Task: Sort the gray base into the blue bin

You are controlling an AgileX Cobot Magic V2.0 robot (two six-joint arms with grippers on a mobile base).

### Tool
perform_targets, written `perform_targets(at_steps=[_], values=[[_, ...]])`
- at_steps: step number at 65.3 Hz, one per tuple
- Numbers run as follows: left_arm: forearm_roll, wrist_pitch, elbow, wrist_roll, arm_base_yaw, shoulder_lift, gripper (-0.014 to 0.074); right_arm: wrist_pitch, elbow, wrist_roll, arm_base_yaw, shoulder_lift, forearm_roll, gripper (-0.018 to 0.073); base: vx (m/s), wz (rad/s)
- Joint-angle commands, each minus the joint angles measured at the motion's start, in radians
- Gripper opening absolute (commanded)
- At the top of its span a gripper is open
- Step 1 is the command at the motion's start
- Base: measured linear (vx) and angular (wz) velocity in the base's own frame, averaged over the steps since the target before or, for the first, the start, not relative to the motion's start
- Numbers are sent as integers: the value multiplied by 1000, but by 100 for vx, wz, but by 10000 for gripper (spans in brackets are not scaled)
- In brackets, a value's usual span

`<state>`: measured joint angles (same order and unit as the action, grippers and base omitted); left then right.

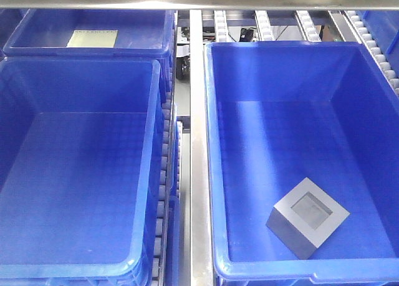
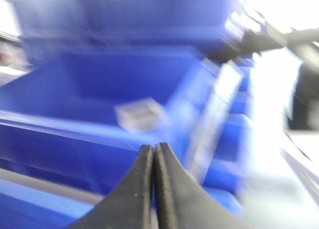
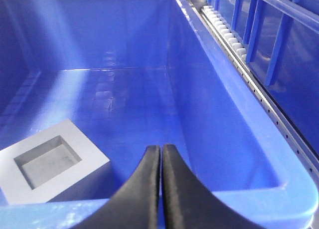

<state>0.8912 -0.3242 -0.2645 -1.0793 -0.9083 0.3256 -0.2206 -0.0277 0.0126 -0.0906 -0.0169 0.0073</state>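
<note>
Already the gray base sits on the floor of a blue bin, the big one on the right. It rests near the bin's front wall, a bit toward the right corner, turned at an angle, with its square dip facing up. Nothing is holding it.

So the sorting looks done, I think. Only pulling the arms away seems left.

In front of the bin's front rim, the right tool is pinched shut with nothing in it. The base lies ahead and to its left, not touching it.

Off to one side, the left tool is pinched shut and empty too. Its picture is very blurry, but a pale block in a blue bin there is probably the same base.

Another blue crate sits to the left, past a metal rail.
</note>
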Motion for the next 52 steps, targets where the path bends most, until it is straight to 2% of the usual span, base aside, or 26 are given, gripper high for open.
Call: perform_targets(at_steps=[1,6,10,19,24,30,38,44,52], values=[[-107,-40,-27,168,-4,8,1,73,-2,-13,0,-2,-7,-5,0,0],[-196,-34,-27,302,-4,8,1,73,-2,-13,0,-2,-7,-5,0,0],[-291,-17,-27,439,-4,8,2,73,-2,-13,0,-2,-7,-5,0,0],[-577,53,-27,736,-4,8,2,73,-2,-13,0,-2,-7,-5,0,0],[-697,76,-27,857,-4,8,2,73,-2,-13,0,-2,-7,-5,0,0],[-803,94,-27,940,-4,8,2,73,-2,-13,0,-2,-7,-5,0,0],[-885,109,-27,1021,-4,8,2,73,-2,-13,0,-2,-7,-5,0,0],[-920,108,-27,1064,-4,8,2,73,-2,-13,0,-2,-7,-5,0,0],[-934,108,-27,1079,-4,8,2,73,-2,-13,0,-2,-7,-5,0,0]])
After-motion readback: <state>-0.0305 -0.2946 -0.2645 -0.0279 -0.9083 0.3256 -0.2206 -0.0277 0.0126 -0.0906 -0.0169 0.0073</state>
